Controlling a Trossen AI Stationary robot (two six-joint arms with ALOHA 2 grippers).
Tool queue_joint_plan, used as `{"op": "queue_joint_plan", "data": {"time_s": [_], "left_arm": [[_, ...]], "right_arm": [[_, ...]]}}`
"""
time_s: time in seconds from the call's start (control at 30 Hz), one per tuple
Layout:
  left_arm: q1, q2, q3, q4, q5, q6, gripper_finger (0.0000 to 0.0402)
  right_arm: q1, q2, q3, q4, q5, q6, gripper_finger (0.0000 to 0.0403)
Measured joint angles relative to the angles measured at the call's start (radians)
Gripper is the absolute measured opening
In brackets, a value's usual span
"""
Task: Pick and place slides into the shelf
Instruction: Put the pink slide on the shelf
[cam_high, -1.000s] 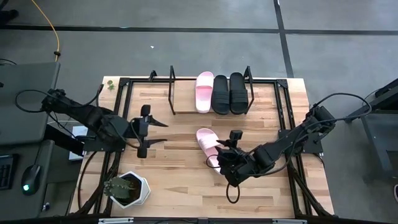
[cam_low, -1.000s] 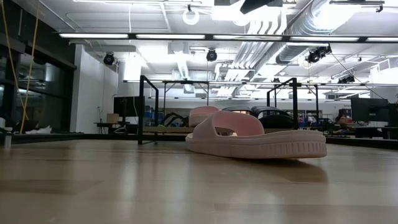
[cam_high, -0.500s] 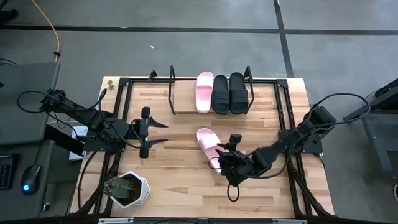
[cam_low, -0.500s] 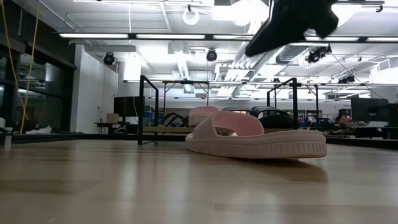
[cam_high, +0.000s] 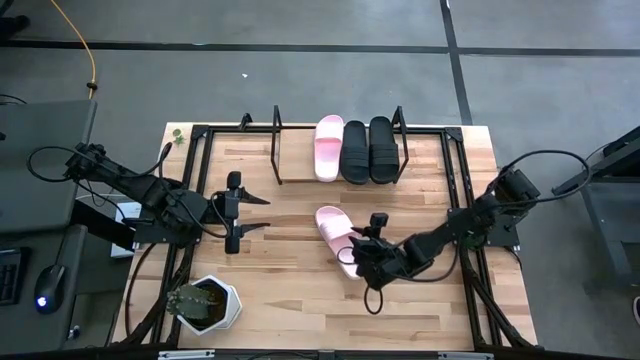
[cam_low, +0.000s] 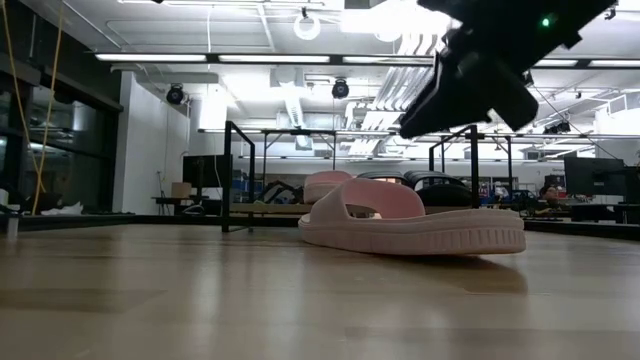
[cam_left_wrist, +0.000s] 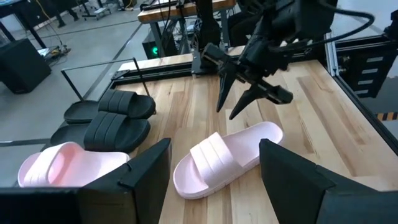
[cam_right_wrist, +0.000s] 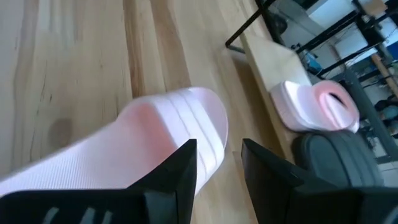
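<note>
Loose pink slide (cam_high: 335, 236): lies sole-down on the wooden table (cam_high: 300, 290), near mid-table, slanted, toe end toward the shelf; bare board on its left and shelf-ward sides. In the low view it (cam_low: 410, 222) lies flat, with the rack visible behind it.

Right gripper (cam_high: 357, 258): poised over the heel end of this slide, fingers parted with a narrow gap, nothing between them. In the right wrist view the two dark fingers (cam_right_wrist: 177, 180) hang well above the pink strap (cam_right_wrist: 174, 134), not touching it. In the left wrist view the gripper (cam_left_wrist: 239, 102) stands clear above the slide (cam_left_wrist: 224, 158).

Shelf (cam_high: 290, 181): against the table's far edge, light board between thin black frame ends. Its right part holds one pink slide (cam_high: 329, 147) and two black slides (cam_high: 368, 150), side by side and touching. The left part of the board is bare.

Left gripper (cam_high: 233, 211): left of mid-table, well apart from the loose slide, fingers spread wide, holding nothing.

Other items: potted plant in a white pot (cam_high: 203, 303) at the near left corner, well apart from the slide. Black frame rails (cam_high: 455, 190) run along the table's sides.

Surroundings: grey floor beyond the table; the low view shows a lit hall with ceiling pipes.
</note>
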Motion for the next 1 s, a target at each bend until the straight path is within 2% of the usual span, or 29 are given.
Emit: {"op": "queue_joint_plan", "data": {"time_s": [0.2, 0.5, 1.0], "left_arm": [[0.0, 0.0, 0.0, 0.0, 0.0, 0.0, 0.0225], [0.0, 0.0, 0.0, 0.002, 0.0, 0.0, 0.0225], [0.0, 0.0, 0.0, 0.001, 0.0, 0.0, 0.0225]], "right_arm": [[-0.016, 0.012, -0.013, 0.019, -0.024, -0.005, 0.0119], [-0.038, 0.098, -0.013, 0.076, -0.042, -0.081, 0.0119], [-0.081, 0.113, -0.013, 0.09, -0.104, -0.073, 0.0119]]}}
